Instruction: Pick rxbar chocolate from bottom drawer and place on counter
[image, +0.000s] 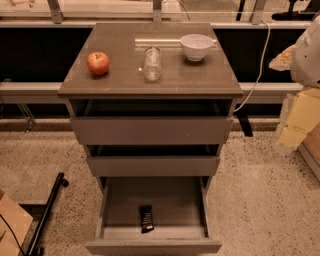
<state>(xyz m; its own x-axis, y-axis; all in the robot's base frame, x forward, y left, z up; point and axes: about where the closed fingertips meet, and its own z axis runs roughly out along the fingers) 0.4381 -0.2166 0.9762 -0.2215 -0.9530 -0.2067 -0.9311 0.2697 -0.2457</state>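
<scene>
1. Frankly, my gripper is partly out of view, but it is open. My white arm and the gripper's yellow fingers show right of the counter (120, 82).
2. Below the counter, the bottom drawer (150, 246) stands open, and the rxbar chocolate (146, 218) lies flat inside it.
3. Reaching, grasping, lifting and placing the bar on the counter all remain, as I judge it.

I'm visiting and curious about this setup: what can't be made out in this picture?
1. The gripper: only partly in the camera view; its yellow fingers show, cut off by the right edge.
2. The rxbar chocolate in the bottom drawer: lettering too small to read.
3. The two upper drawers: insides dark, hidden under the counter and the upper drawer's front.
</scene>
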